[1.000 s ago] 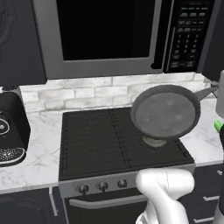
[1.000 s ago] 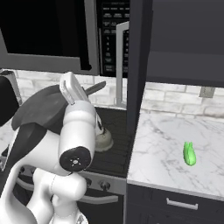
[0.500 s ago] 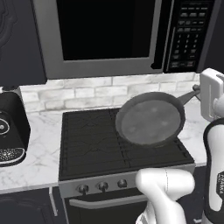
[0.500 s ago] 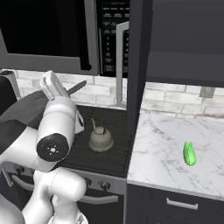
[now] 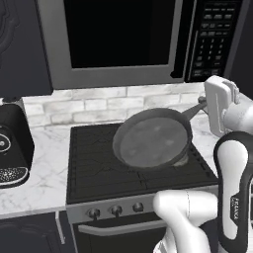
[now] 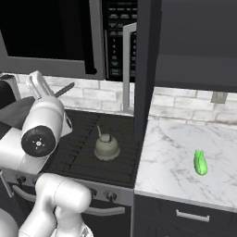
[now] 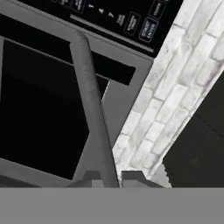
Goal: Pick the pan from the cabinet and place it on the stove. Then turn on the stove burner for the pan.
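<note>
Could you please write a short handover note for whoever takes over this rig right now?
Gripper: shut on the pan's handle, carrying the pan.
Pan: out of the cabinet, held tilted in the air over the stove, above its middle; not set down.
Kettle: sits on the stove's right side, to the right of the pan.
Done: pan picked from the cabinet and brought over the cooktop.
Left: lower the pan onto a free burner clear of the kettle, release, then turn the matching knob on the front panel.
</note>
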Tool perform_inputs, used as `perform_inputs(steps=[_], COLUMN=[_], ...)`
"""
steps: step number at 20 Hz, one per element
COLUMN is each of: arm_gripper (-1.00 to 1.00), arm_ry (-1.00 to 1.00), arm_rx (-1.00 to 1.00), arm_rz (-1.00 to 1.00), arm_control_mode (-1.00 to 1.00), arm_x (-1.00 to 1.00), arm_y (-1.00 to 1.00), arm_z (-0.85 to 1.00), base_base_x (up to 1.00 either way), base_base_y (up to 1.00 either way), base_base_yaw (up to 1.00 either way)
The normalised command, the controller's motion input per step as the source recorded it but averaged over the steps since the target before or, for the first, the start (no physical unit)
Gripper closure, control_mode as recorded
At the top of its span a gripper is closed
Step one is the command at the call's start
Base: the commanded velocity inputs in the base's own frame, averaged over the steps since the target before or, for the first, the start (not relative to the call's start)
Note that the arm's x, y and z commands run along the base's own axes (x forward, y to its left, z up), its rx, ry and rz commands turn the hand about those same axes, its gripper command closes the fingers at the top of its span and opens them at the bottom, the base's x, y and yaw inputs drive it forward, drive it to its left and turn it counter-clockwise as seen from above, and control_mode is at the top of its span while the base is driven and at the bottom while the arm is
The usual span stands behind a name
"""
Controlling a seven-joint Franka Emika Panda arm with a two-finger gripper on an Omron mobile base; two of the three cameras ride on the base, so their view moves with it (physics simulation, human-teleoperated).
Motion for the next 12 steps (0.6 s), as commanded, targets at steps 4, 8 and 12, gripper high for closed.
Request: perform_inputs(steps=[4, 8, 12], arm_gripper=[1.00, 1.00, 1.00], arm_ry=[-0.12, -0.13, -0.11], arm_rx=[0.09, 0.08, 0.03], arm_rz=[0.00, -0.01, -0.11], arm_control_mode=[-1.00, -1.00, -1.00], arm_x=[0.23, 0.19, 0.00], arm_y=[0.60, 0.49, 0.42], arm_z=[-0.37, -0.32, -0.21], base_base_x=[0.00, 0.00, 0.00], base_base_y=[0.00, 0.00, 0.00], base_base_yaw=[0.00, 0.00, 0.00])
